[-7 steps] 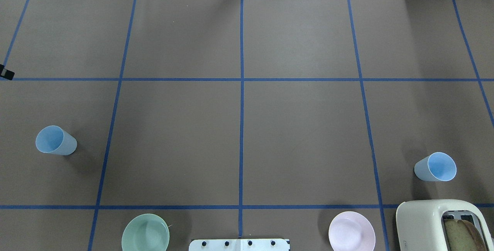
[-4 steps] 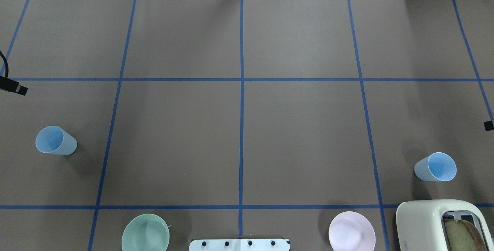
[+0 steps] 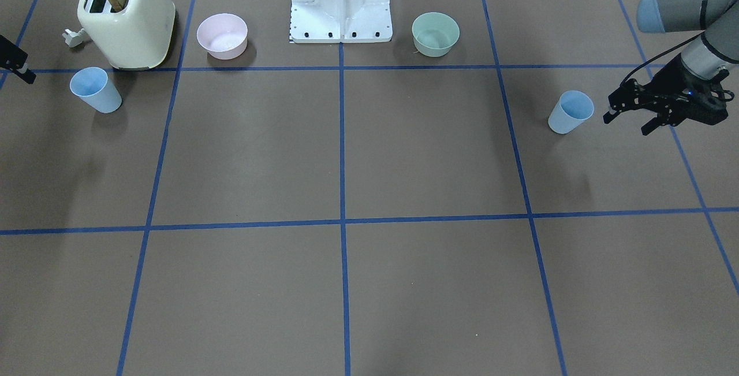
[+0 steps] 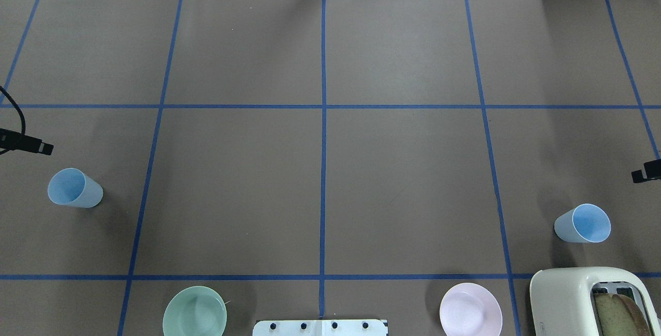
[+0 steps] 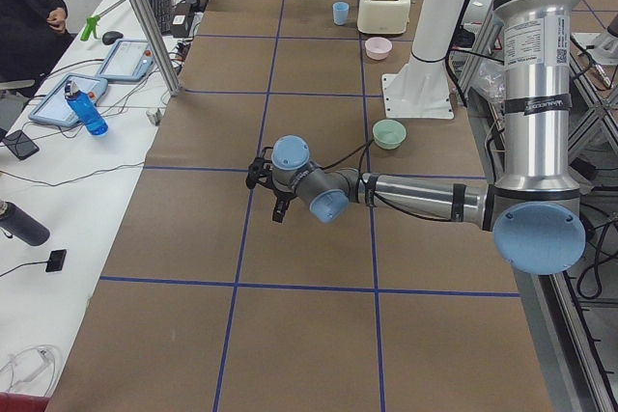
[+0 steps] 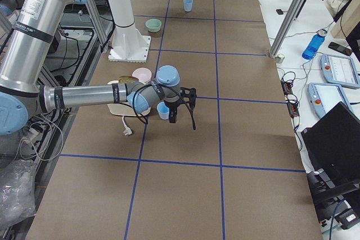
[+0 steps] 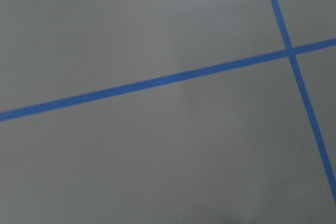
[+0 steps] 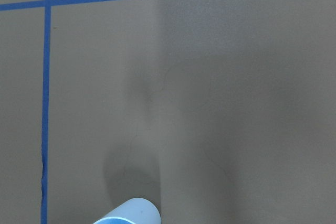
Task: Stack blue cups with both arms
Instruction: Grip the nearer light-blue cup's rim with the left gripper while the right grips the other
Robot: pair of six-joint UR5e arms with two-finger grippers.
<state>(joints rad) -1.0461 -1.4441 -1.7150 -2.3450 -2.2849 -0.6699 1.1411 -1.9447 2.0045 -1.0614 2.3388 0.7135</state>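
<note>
Two pale blue cups stand upright, mouths up. The left blue cup is at the table's left side. My left gripper is open and empty, just outboard of that cup and apart from it; one fingertip shows in the overhead view. The right blue cup stands in front of the toaster, and its rim shows in the right wrist view. My right gripper is open and empty, close beside that cup; only its tip shows overhead.
A cream toaster holding bread stands near the right cup. A pink bowl and a green bowl flank the white base pedestal. Blue tape lines grid the brown table cover. The left wrist view shows only cover and tape.
The left gripper tip has come further in from the left edge, towards the left cup. The right gripper tip has moved in from the right edge. Neither cup has moved.
</note>
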